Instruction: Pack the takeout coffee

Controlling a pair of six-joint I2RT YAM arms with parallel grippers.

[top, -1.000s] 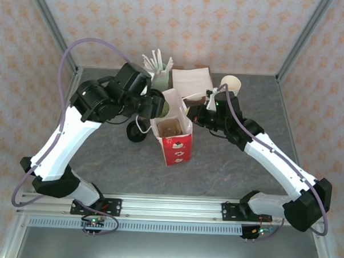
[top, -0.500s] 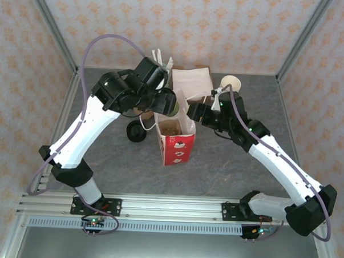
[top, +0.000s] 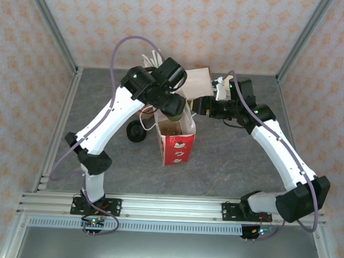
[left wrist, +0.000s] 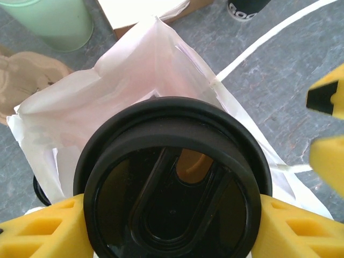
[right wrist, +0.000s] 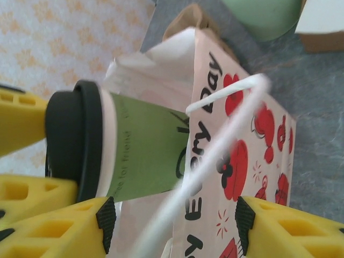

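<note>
We see a grey table [top: 98,108] inside patterned walls [top: 233,29], with open surface before the bag [top: 176,145] and to its right. Our left gripper [left wrist: 169,231] pinches the coffee [left wrist: 172,183] by its lid at the bag's open mouth. The right gripper [right wrist: 174,226] is spread around the bag's handle [right wrist: 215,123].

takeout coffee [left wrist: 171,188]: its black lid is covering the green wall from my left wrist.
left fingers [left wrist: 48,231]: running off the bottom edge.
mint cup [left wrist: 54,21]: getting cropped at the top.
bag [right wrist: 258,150]: its base is running out of view.
cup print: blurring beyond my reading.
</note>
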